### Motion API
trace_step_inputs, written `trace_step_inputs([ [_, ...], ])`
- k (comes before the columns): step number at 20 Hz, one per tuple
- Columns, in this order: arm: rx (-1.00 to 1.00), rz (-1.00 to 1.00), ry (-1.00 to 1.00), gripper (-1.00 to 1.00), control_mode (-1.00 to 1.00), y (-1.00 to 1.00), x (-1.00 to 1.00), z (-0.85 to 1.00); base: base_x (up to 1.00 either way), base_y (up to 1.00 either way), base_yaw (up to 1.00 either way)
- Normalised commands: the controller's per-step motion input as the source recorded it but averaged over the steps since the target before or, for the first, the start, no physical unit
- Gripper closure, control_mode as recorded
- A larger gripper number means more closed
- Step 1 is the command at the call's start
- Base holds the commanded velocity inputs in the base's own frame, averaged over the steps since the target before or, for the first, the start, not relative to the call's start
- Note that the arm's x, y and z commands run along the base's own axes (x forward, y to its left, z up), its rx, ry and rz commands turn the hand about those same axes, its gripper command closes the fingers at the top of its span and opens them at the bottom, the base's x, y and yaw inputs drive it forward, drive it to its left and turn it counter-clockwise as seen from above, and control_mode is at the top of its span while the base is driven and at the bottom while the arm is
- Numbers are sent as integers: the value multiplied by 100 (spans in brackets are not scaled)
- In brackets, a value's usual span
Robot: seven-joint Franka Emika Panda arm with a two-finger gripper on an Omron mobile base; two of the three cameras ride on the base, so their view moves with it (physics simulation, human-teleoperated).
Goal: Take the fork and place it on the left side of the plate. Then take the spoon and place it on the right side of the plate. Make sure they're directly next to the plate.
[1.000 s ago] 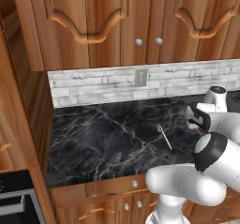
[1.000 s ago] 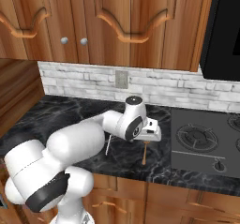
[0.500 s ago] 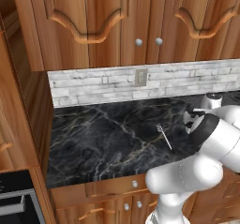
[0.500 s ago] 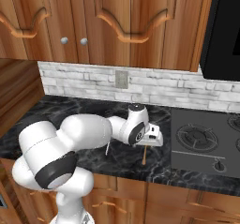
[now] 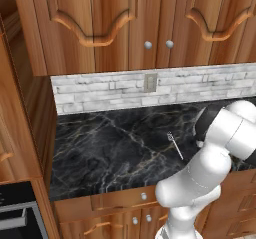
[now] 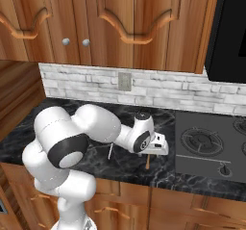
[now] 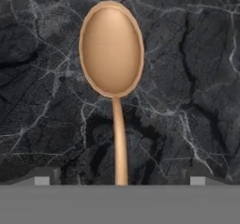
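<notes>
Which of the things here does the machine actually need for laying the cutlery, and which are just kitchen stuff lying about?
Needed for the job:
- fork, lying on the dark counter
- wooden spoon, lying under the gripper, whose jaws stand open

Just kitchen surroundings:
- stove burner
- wall outlet
- marble counter
- wooden cabinets

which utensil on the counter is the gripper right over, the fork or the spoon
The wooden spoon: it lies on the counter between the open gripper's fingertips. The thin metal fork lies apart on the marble, left of the arm.
</notes>
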Motion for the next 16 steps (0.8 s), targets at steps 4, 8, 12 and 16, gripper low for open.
trace_step_inputs([
  [4,0,0,3,-100,-100,-4,15,-39,0,0,0],
  [8,0,0,8,-100,-100,0,16,-47,0,0,0],
  [12,0,0,11,100,-100,0,7,-59,0,0,0],
  [16,5,0,9,100,-100,3,-1,-68,0,0,0],
])
